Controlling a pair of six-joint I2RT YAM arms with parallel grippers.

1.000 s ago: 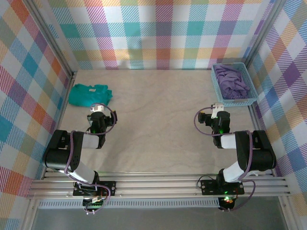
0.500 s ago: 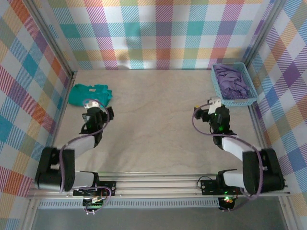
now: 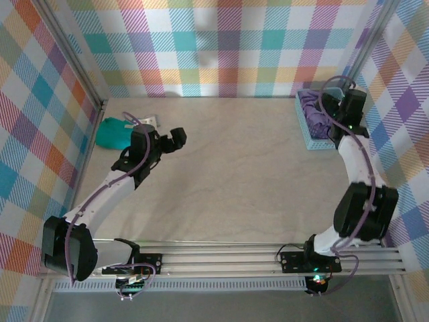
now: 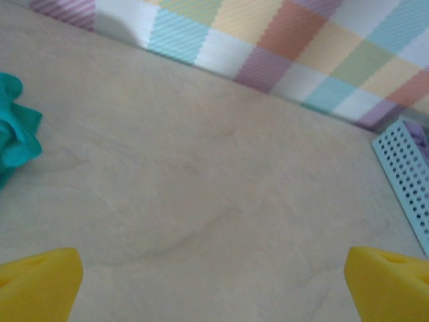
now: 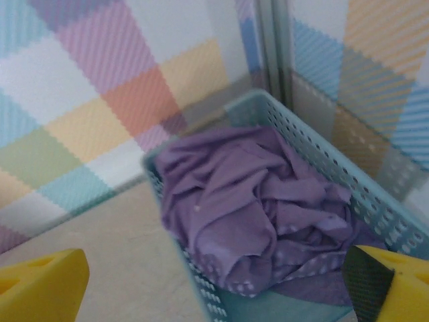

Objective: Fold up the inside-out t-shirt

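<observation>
The inside-out t-shirt is a crumpled lavender heap inside a light blue perforated basket at the back right corner. A bit of the shirt shows beside my right arm. My right gripper hangs open above the basket's near side, its yellow fingertips wide apart and holding nothing; from above it sits over the basket. My left gripper is open and empty over bare table, right of the teal garment; its yellow fingertips stand far apart.
A teal-green folded garment lies at the back left, and its edge shows at the left of the left wrist view. Plaid walls close in the wooden table. The basket's corner appears far right.
Both arms have stretched away from the near edge. The left gripper swung forward and right, past the teal garment. The right gripper travelled to the back right, over the basket. Both stayed open.
</observation>
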